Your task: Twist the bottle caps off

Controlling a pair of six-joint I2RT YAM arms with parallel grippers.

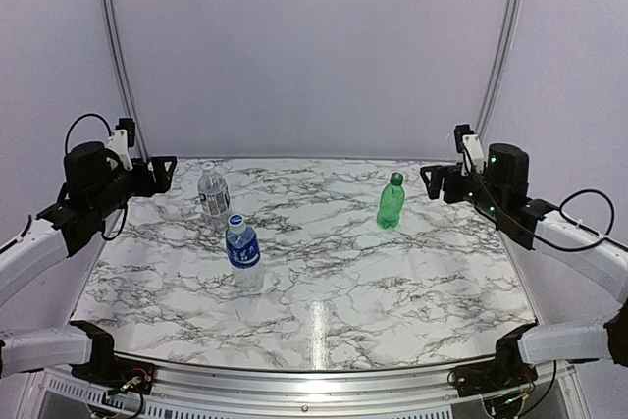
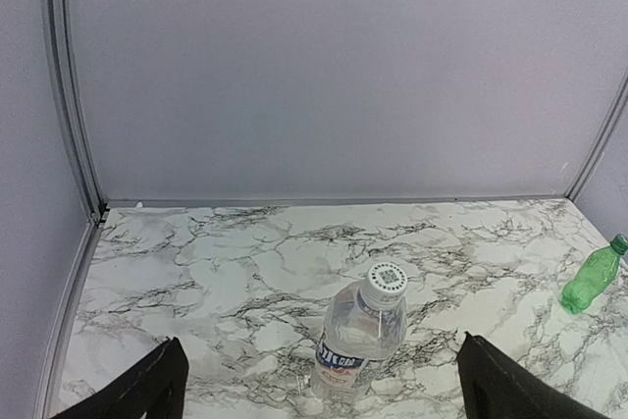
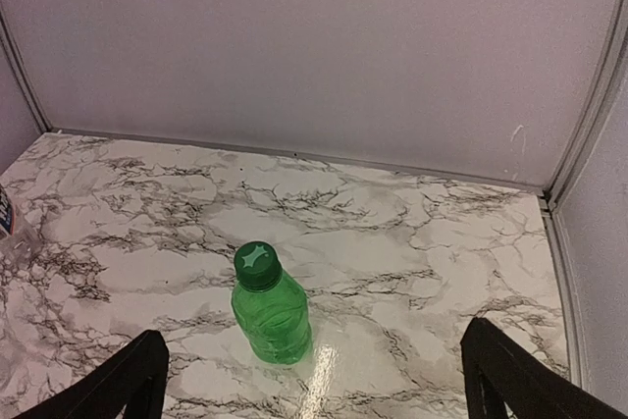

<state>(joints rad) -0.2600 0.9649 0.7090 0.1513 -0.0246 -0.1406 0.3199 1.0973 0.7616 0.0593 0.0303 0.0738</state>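
- We see three bottles standing capped: the white-label bottle (image 1: 213, 195) and blue-label bottle (image 1: 242, 247) left of centre, the green bottle (image 1: 391, 205) to the right.
- They stand on a marbled table (image 1: 392, 282) with plain lilac walls (image 1: 314, 46) around it.
- Our left gripper (image 1: 162, 172) and right gripper (image 1: 432, 182) gape wide and hold nothing.

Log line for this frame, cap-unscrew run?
left gripper jaws open, empty | right gripper jaws open, empty | white-label bottle, blue-label bottle, green bottle upright, capped | contact: none
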